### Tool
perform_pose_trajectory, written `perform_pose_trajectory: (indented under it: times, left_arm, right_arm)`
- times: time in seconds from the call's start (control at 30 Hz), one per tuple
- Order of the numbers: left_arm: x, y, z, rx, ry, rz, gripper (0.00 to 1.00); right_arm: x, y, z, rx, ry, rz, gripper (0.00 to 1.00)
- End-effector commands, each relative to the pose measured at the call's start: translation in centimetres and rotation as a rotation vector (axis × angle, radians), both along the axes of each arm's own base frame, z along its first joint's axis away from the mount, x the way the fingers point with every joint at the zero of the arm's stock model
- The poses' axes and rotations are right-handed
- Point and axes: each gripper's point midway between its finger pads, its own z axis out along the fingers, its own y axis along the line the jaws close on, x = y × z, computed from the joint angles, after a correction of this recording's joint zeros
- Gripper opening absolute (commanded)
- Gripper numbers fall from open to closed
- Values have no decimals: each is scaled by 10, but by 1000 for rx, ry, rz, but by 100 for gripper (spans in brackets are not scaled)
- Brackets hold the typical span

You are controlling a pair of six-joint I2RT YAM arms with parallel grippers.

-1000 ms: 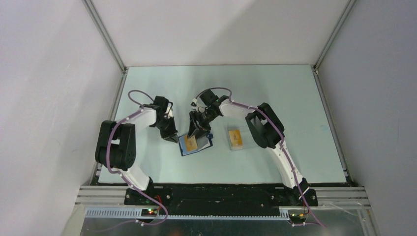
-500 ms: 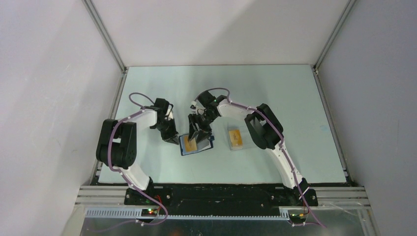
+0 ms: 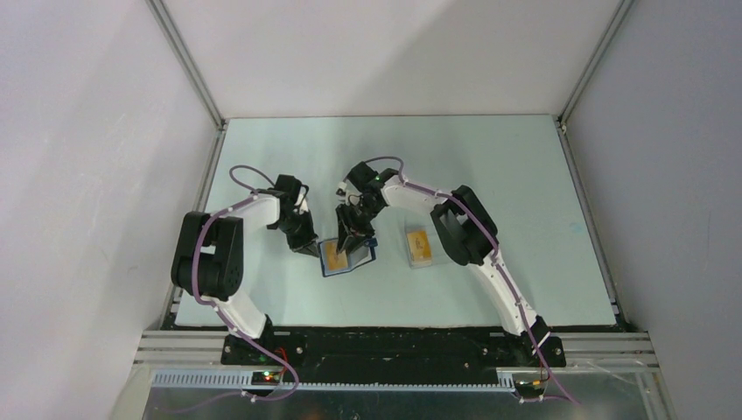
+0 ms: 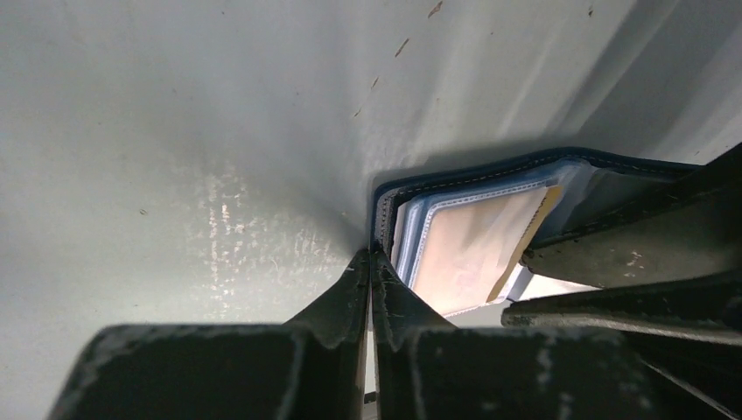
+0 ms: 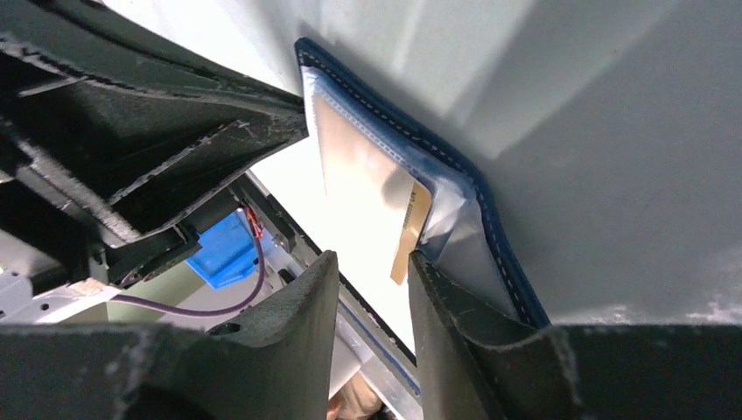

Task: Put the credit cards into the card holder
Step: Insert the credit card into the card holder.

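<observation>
The navy card holder (image 3: pixel 360 259) lies open on the table between my two grippers. An orange-yellow credit card (image 3: pixel 336 255) sits in its clear inner sleeves. In the right wrist view the card (image 5: pixel 409 234) pokes part way out of a sleeve inside the holder (image 5: pixel 486 229). My right gripper (image 3: pixel 353 242) is open, its jaws (image 5: pixel 372 261) a small gap apart, one finger against the sleeves beside the card's edge. My left gripper (image 3: pixel 308 248) is shut, its tips (image 4: pixel 371 255) touching the holder's left edge (image 4: pixel 381 203). The card (image 4: pixel 472 249) shows there too.
A clear plastic case (image 3: pixel 418 247) with another orange-yellow card in it lies just right of the holder, close to the right arm's elbow. The pale table (image 3: pixel 490 157) is walled on three sides by white panels.
My right gripper has barely moved over the open holder. The left gripper has stayed at the holder's left edge.
</observation>
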Motion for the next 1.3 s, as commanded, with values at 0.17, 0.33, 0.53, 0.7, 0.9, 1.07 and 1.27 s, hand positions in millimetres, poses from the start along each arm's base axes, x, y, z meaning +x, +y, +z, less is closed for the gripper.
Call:
perform_pose_trajectory:
  times: [0.17,0.33,0.53,0.7,0.9,1.07,1.27]
  left_arm:
    - [3,-6,-4,0,-9,4,6]
    - [4,-5,-1,2,-22,4,6]
    - [6,-4,0,6,-30,8,6]
    - [7,-5,5,3,-49,6,6]
    - [12,-6,13,-6,-77,8,6]
    - [13,-10,25,-36,-108,0,8]
    - [15,-22,53,-116,-186,-26,15]
  right_arm:
    - [-9,16,7,16,-3,28,34]
    - [-1,6,12,-3,-44,19,42]
    - [1,-7,22,-68,-151,44,56]
    - [-1,-17,27,-118,-193,56,57]
    - [-5,-33,34,-161,-230,64,54]
    - [-10,-47,25,-202,-225,68,46]
    - [-10,-52,5,-192,-163,70,31]
